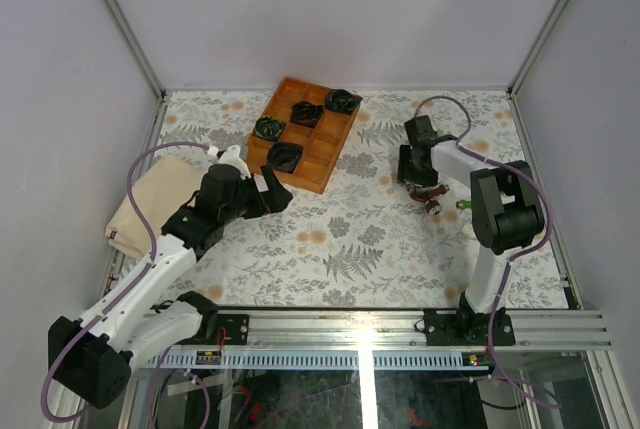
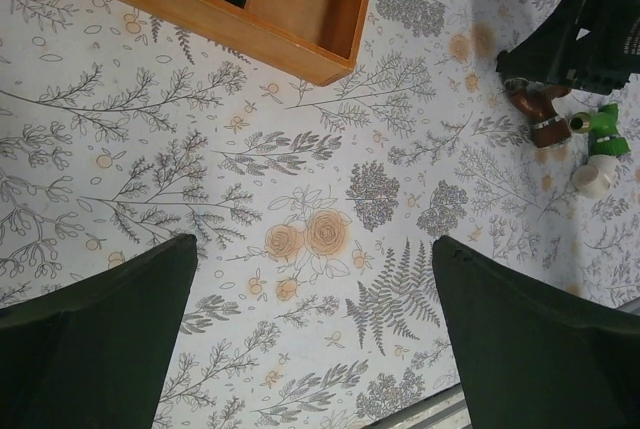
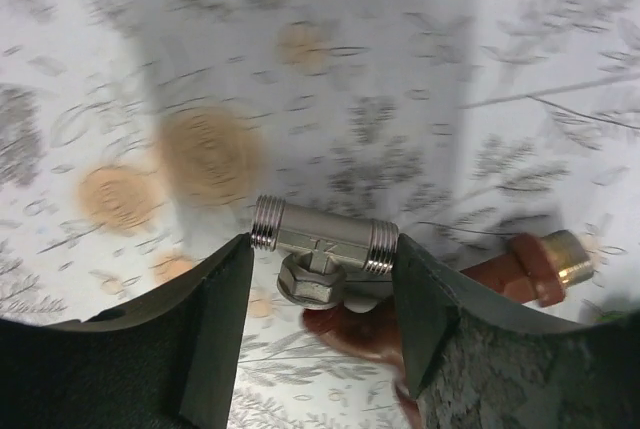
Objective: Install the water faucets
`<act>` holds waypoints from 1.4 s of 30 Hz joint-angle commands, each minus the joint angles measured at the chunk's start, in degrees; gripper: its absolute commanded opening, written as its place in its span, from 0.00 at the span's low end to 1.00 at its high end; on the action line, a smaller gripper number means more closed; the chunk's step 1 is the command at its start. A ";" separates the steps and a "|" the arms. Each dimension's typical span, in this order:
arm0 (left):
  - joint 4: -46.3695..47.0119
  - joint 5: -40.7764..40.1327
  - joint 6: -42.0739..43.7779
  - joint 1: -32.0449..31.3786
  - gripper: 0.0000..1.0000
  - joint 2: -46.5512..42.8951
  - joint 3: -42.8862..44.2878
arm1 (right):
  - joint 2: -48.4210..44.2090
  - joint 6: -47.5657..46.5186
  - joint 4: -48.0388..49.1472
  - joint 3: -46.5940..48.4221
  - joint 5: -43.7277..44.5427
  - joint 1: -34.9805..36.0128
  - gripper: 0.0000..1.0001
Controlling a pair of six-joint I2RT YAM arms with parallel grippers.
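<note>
A dark red-brown faucet (image 3: 500,279) with a brass-coloured end lies beside a silvery threaded tee fitting (image 3: 323,241). My right gripper (image 3: 320,259) is shut on that tee, one finger against each threaded end, and the table behind it is blurred. From above, the red-brown faucet (image 1: 432,199) sits right under the right gripper (image 1: 425,189), and the bright green faucet (image 1: 463,205) lies just to its right. The left wrist view shows the red-brown faucet (image 2: 540,109) and green faucet (image 2: 603,129) side by side. My left gripper (image 2: 312,279) hangs open and empty over the floral tablecloth.
A wooden compartment tray (image 1: 330,149) holding black-and-green coiled bundles (image 1: 305,112) stands at the back centre. A folded beige cloth (image 1: 150,199) lies at the left edge. A small white piece (image 2: 592,179) rests beside the green faucet. A metal rail (image 1: 400,324) runs along the near edge.
</note>
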 commanded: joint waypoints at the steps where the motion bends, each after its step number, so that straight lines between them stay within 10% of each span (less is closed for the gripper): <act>1: -2.64 -2.23 1.20 -0.04 1.00 -1.58 0.46 | 2.23 -6.16 -1.84 3.94 2.31 8.42 0.50; 24: -8.15 -13.15 -10.81 -0.09 1.00 -20.08 -7.98 | -16.73 -17.60 8.29 -20.85 -9.88 43.12 0.59; 42: -0.27 -1.50 -8.78 0.02 1.00 -13.94 -10.22 | -33.44 -8.78 12.20 -29.88 2.35 47.85 0.86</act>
